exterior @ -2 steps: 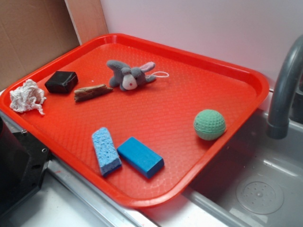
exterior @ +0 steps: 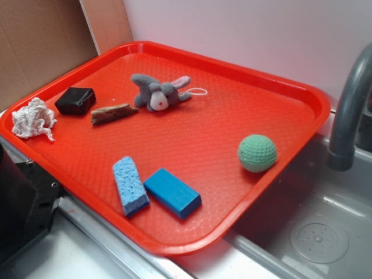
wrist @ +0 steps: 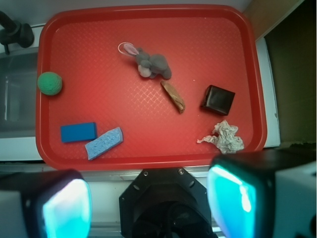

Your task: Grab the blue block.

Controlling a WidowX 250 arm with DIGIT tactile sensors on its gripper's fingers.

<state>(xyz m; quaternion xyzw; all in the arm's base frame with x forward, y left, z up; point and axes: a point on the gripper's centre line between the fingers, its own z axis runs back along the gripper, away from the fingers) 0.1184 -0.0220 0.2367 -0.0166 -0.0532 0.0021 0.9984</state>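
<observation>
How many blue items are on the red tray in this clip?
2. The blue block lies near the tray's front edge, and the paler blue sponge lies right beside it, toward the crumpled tissue side. Nothing appears hidden.

No change is seen between the earlier exterior frame and now. The blue block (exterior: 172, 192) is found at the same spot on the red tray (exterior: 302, 96), just beside the sponge (exterior: 129, 184). No shift is registered in any other item on it.
</observation>
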